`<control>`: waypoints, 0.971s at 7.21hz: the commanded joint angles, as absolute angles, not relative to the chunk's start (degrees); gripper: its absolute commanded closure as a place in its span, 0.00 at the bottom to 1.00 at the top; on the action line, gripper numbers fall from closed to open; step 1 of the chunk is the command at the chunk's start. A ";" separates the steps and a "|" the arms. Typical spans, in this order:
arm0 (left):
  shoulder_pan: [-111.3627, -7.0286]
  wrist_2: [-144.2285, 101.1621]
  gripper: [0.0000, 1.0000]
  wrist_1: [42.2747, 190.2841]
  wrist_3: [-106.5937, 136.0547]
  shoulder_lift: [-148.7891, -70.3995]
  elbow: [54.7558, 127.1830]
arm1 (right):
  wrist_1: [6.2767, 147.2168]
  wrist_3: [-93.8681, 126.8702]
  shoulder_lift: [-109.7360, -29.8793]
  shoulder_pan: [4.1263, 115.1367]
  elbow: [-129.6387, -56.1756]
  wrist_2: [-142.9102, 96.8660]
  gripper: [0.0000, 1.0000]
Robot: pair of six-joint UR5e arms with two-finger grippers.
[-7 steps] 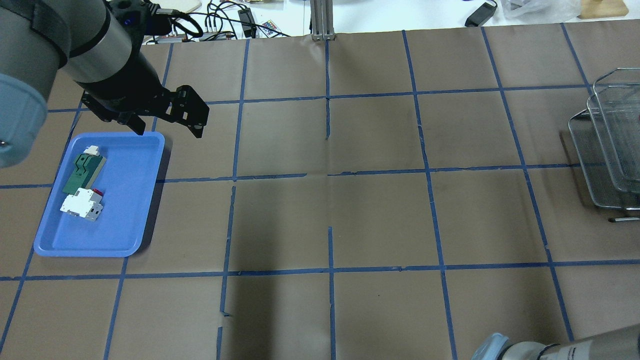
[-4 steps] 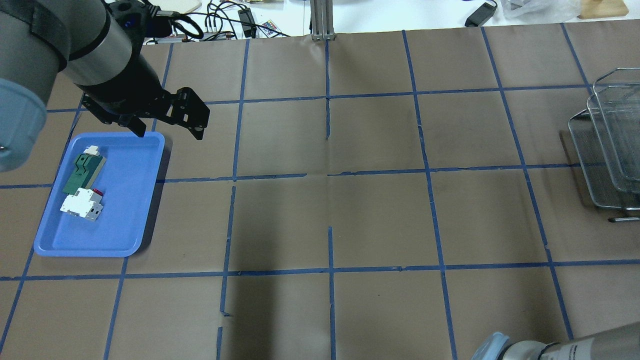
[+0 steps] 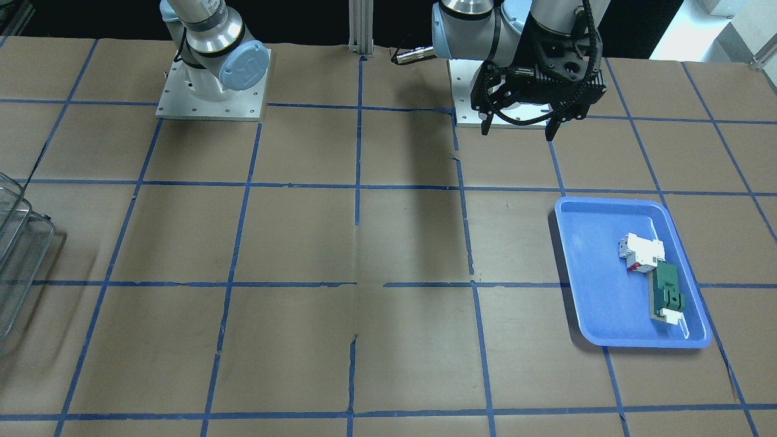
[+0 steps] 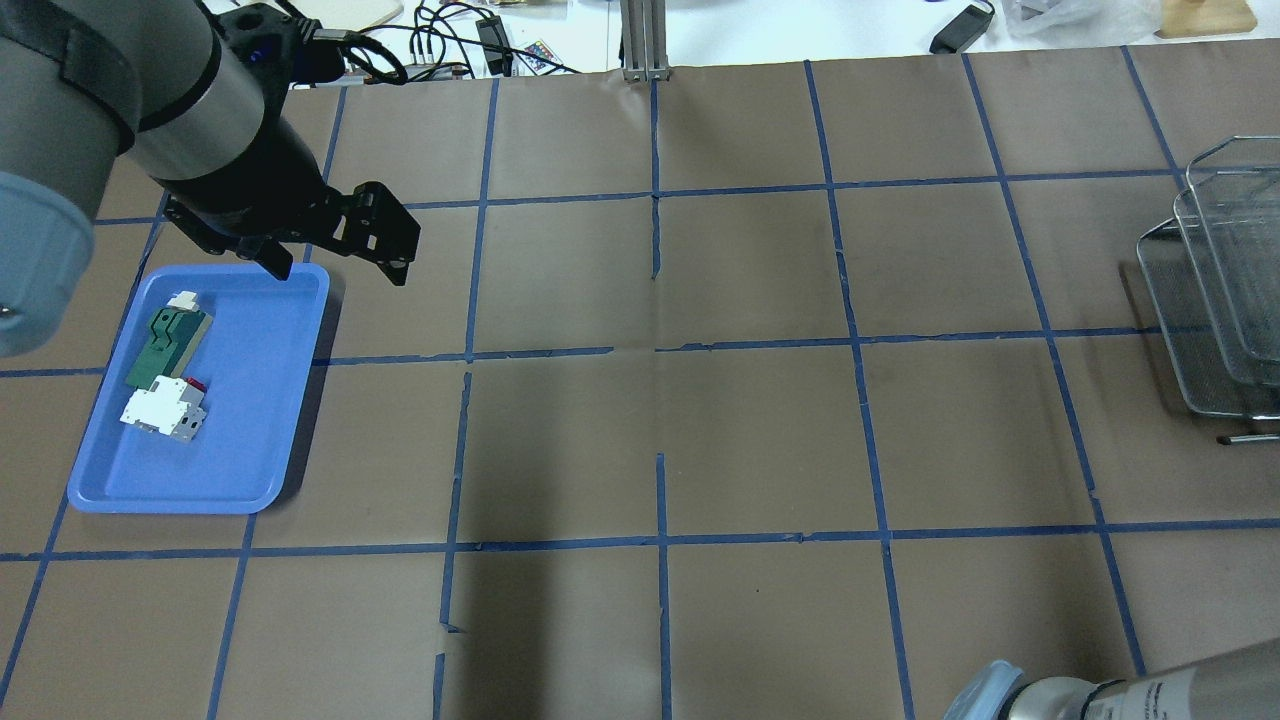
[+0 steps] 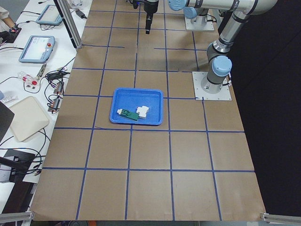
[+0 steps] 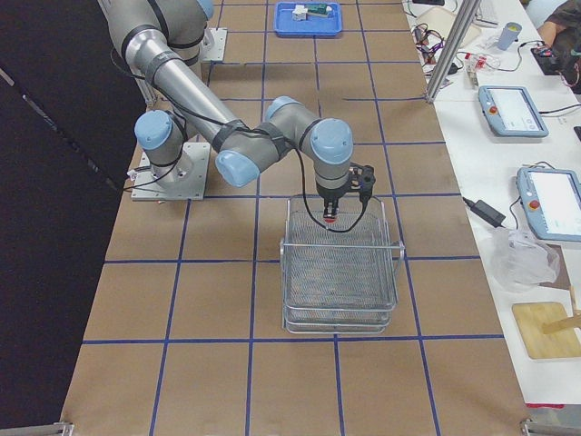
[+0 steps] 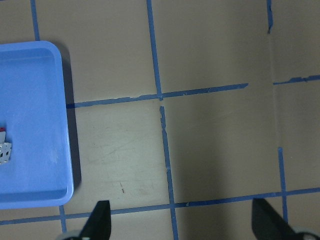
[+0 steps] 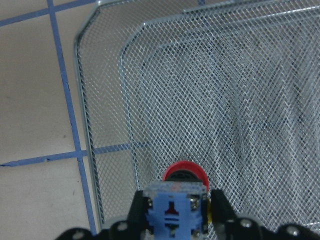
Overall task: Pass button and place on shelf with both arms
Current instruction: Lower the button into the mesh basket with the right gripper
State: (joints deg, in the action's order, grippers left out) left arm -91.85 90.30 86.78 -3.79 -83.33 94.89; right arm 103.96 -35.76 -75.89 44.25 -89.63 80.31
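The button (image 8: 175, 197), with a red cap and a blue base, sits between the fingers of my right gripper (image 8: 177, 214), which is shut on it. The gripper holds it cap-down just above the top wire-mesh tray of the shelf (image 8: 225, 90), near the tray's edge. The exterior right view shows the same gripper (image 6: 332, 207) over the shelf (image 6: 340, 272). The shelf also shows at the right edge of the overhead view (image 4: 1215, 300). My left gripper (image 4: 340, 270) is open and empty, hanging above the table by the blue tray's far corner.
The blue tray (image 4: 250, 400) holds a white block with red marks (image 4: 160, 410) and a flat green-and-white part (image 4: 165, 340). A metal post (image 4: 645, 40) stands at the table's far edge. Cables and devices lie beyond it.
My left gripper has barely shifted and stays open. My right arm's elbow at the bottom edge has moved slightly to the right.
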 commanded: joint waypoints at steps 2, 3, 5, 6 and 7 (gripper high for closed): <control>-91.85 90.26 0.00 86.66 -3.78 -83.41 94.83 | 103.54 -35.77 -75.24 43.77 -89.65 80.33 0.11; -91.85 90.26 0.00 86.66 -3.78 -83.41 94.83 | 101.53 -35.77 -75.41 43.77 -89.47 80.42 0.07; -91.85 90.26 0.00 86.66 -3.78 -83.41 94.83 | 97.94 -35.60 -77.07 43.77 -88.33 80.59 0.00; -91.85 90.26 0.00 86.66 -3.78 -83.41 94.83 | 97.65 -35.68 -77.17 43.77 -88.77 82.34 0.00; -91.85 90.26 0.00 86.66 -3.78 -83.41 94.83 | 97.65 -35.77 -77.34 43.77 -88.68 84.62 0.00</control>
